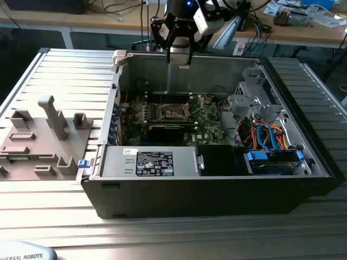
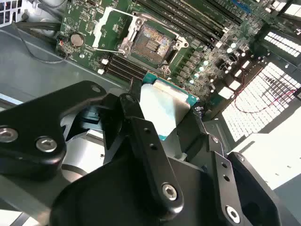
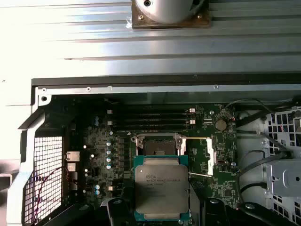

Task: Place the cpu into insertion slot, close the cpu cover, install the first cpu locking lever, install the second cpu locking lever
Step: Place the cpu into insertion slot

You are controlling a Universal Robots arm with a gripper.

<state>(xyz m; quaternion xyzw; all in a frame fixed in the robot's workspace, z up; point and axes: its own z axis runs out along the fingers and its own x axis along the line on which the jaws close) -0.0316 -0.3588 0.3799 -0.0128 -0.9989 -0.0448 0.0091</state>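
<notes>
My gripper (image 1: 179,57) hangs above the open computer case, over its back wall. It is shut on the cpu (image 3: 161,186), a flat square chip with a silver-grey top and green edge, also seen in the second wrist view (image 2: 162,106) between the black fingers (image 2: 127,106). Below lies the green motherboard (image 1: 209,127) with the insertion slot (image 3: 157,145), a dark square socket that stands bare (image 2: 153,42) (image 1: 174,112). The cpu cover (image 2: 110,30) is swung open beside the socket (image 3: 197,155). The cpu is well above the socket, not touching the board.
Long black memory slots (image 3: 150,117) run beside the socket. A black graphics card (image 1: 168,130) and a labelled power supply (image 1: 154,162) lie toward the front of the case. A drive cage with blue and orange cables (image 1: 271,143) is on the exterior view's right, a grey fixture tray (image 1: 43,141) on its left.
</notes>
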